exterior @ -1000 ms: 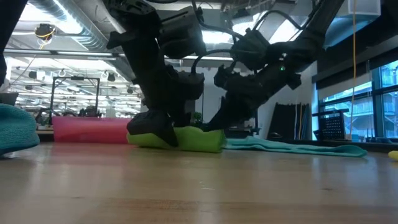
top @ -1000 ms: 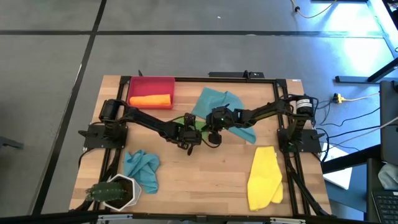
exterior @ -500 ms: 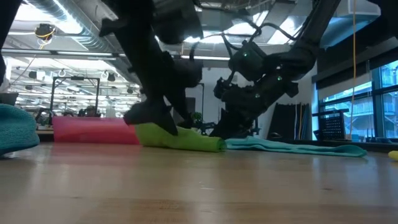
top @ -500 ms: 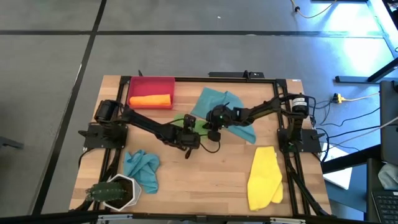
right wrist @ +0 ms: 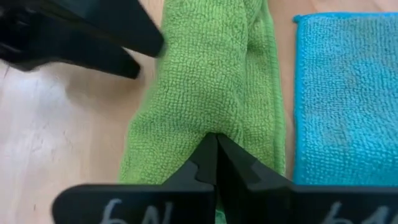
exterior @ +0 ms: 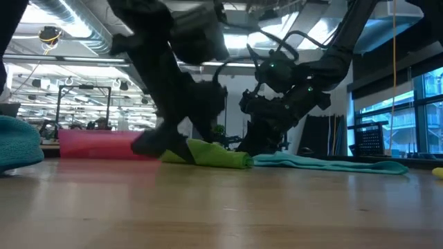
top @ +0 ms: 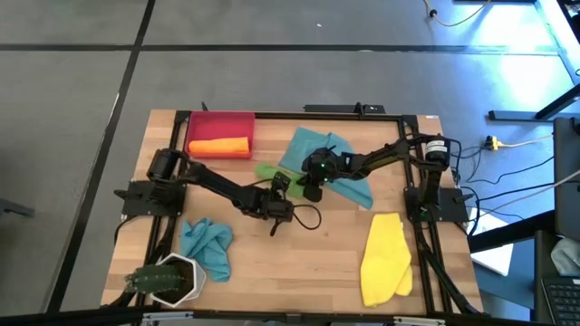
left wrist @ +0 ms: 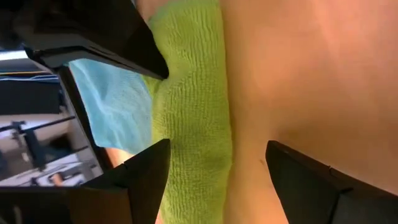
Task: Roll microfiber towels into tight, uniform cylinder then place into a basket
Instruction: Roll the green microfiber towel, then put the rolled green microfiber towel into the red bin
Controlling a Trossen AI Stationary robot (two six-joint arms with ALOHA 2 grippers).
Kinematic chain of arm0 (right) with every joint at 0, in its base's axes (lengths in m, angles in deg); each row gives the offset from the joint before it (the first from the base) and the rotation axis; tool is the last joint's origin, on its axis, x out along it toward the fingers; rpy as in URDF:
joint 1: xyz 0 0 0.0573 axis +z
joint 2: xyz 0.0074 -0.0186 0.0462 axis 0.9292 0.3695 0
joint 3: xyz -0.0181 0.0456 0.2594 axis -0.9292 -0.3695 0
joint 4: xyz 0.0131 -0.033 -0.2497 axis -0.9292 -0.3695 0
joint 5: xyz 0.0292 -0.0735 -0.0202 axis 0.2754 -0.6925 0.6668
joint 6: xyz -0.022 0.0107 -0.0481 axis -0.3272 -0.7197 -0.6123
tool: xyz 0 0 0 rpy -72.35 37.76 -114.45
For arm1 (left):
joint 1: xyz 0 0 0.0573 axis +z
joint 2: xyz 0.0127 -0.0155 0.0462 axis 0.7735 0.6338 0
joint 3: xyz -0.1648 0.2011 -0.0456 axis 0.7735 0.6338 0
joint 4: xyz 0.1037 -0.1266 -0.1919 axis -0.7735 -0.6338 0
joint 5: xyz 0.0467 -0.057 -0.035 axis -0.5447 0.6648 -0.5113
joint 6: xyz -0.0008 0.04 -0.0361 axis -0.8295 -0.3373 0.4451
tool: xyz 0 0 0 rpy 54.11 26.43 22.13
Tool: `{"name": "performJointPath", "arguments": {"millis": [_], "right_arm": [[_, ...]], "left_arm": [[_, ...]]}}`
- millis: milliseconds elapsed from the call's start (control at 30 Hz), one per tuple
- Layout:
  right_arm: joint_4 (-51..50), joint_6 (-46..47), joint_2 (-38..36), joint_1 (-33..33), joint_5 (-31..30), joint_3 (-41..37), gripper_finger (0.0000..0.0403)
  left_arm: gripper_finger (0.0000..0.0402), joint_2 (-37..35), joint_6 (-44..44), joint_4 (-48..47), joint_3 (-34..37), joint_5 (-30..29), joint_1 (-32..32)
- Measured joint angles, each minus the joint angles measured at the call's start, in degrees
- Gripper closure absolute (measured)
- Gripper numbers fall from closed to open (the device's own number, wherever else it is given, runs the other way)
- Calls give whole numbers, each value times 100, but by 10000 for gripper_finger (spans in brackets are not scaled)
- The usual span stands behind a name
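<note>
Green towel (right wrist: pixel 205 93) edge, right tool (right wrist: pixel 216 142) apparently pinching

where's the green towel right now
In the high view the green towel lies mid-table between both end effectors, just left of the spread teal towel, below the red basket.

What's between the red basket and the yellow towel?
In the high view, the green towel, both grippers, left and right, and a spread teal towel lie between the red basket and the yellow towel.

5 towels: 1 orange (top: pixel 218 146), 2 teal (top: pixel 337 165) (top: pixel 207 245), 1 green (top: pixel 270 172), 1 yellow (top: pixel 385 259), 1 red basket (top: pixel 220 118), 1 potted plant (top: pixel 166 280), 2 arms
</note>
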Motion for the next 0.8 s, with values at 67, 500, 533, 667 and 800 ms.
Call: {"name": "performJointPath", "arguments": {"millis": [67,500,533,667,800], "right_arm": [[-13,30,0,-27,58,0,398],[-158,124,0,-92,207,2,398],[-165,124,0,-92,207,2,398],[-186,124,0,-92,209,2,395],[-187,126,0,-92,244,2,394]], "left_arm": [[144,102,-145,23,0,-127,78],[144,423,-1181,1023,-11,-514,503],[144,427,-1260,1064,-11,-494,511],[150,460,-1371,1096,-13,-359,557],[182,464,-1461,1101,-17,-204,570]]}}
